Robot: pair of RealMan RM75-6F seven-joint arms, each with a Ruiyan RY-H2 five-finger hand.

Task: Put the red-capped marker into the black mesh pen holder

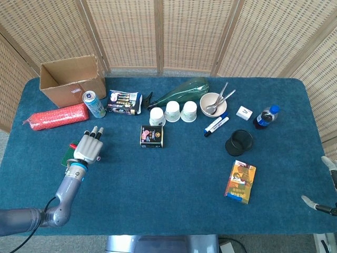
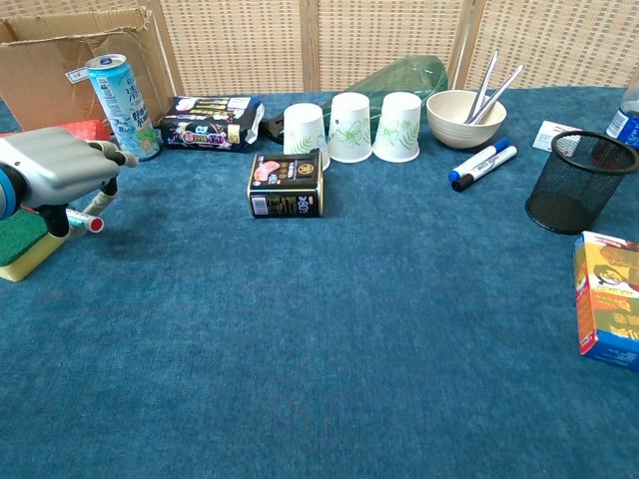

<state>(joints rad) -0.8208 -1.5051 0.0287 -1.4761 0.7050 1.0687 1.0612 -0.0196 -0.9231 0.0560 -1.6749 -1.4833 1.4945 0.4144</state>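
Observation:
The red-capped marker (image 2: 84,221) has a teal body and pokes out to the right from under my left hand (image 2: 55,170). That hand pinches it between thumb and fingers, just above a green and yellow sponge (image 2: 20,251). From above, the left hand (image 1: 88,147) lies knuckles up at the table's left side and hides most of the marker. The black mesh pen holder (image 2: 571,200) stands upright far to the right, also seen as the pen holder (image 1: 239,142) from above. Only a sliver of my right hand (image 1: 319,203) shows at the bottom right edge.
Near the left hand stand a drink can (image 2: 117,92), a cardboard box (image 1: 71,79) and a red roll (image 1: 55,116). A black tin (image 2: 286,185), three paper cups (image 2: 349,127), a bowl with spoons (image 2: 464,115), a blue and a black marker and a colourful box (image 2: 606,304) lie between hand and holder.

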